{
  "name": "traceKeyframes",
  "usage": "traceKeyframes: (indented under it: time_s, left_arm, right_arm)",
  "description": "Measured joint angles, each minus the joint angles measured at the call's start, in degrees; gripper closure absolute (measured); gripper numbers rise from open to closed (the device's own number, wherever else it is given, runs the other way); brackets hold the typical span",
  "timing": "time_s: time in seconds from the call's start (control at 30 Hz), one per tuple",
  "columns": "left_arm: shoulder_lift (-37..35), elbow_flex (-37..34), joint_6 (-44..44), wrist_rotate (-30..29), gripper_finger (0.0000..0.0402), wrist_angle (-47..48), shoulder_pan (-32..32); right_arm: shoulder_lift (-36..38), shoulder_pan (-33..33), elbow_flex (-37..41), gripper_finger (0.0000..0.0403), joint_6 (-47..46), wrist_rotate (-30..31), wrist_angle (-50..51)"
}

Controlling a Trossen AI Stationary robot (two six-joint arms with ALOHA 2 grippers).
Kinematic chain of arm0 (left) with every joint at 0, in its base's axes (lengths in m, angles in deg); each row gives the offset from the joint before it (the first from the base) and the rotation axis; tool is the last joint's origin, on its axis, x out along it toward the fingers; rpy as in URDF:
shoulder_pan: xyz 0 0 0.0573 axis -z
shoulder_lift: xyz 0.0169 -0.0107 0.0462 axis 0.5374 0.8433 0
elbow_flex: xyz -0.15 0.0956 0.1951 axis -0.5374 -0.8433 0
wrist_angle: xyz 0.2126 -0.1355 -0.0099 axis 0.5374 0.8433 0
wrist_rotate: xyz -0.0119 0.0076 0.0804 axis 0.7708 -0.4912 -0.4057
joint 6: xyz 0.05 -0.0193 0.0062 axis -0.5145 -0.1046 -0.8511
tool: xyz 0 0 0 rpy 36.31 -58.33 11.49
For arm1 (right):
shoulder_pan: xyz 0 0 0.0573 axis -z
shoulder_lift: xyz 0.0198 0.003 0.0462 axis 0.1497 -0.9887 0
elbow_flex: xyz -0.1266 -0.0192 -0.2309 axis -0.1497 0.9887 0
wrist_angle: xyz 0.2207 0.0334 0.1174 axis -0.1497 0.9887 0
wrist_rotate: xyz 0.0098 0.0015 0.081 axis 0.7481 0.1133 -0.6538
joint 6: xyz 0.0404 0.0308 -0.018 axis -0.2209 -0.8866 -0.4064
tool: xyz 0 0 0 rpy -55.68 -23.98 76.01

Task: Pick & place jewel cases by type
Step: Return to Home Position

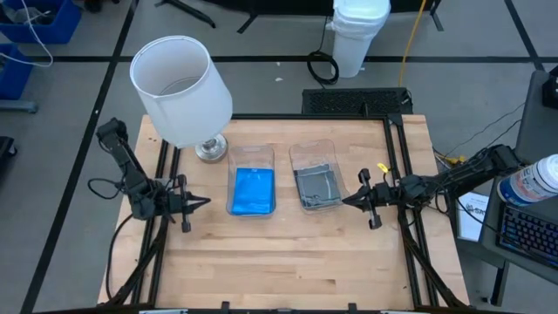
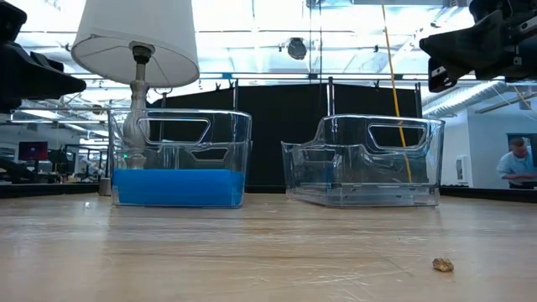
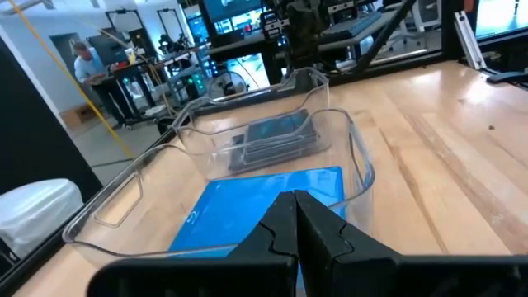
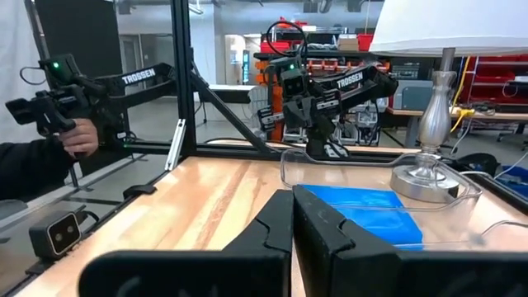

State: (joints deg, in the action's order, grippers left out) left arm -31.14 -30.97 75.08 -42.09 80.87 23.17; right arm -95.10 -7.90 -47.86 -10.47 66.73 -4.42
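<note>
- Two stacks lie sorted: the blue cases in the left tub, the grey cases in the right tub. The tubs stand side by side mid-bench.
- A lamp stands just beside the left tub's far corner, on the left arm's side.
- The left hand hovers left of the tubs, fingers closed on nothing.
- The right hand hovers right of them, also closed and empty.
- A small crumb lies on the front of the bench.
- A person shows in the room beyond.
</note>
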Motion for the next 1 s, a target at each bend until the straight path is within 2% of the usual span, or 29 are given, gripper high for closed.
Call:
traceKeyframes:
  time_s: [0.47, 1.0]
  left_arm:
    - [0.0, 0.0, -1.86, 0.61, 0.0339, -0.61, 0.0]
    - [0.0, 0.0, -1.87, 0.61, 0.0335, -0.67, 0.0]
  right_arm:
    - [0.0, 0.0, 0.0, 0.0403, -0.17, -0.23, 0.1]
    - [0.0, 0.0, 0.02, 0.0403, -0.21, -0.23, 0.17]
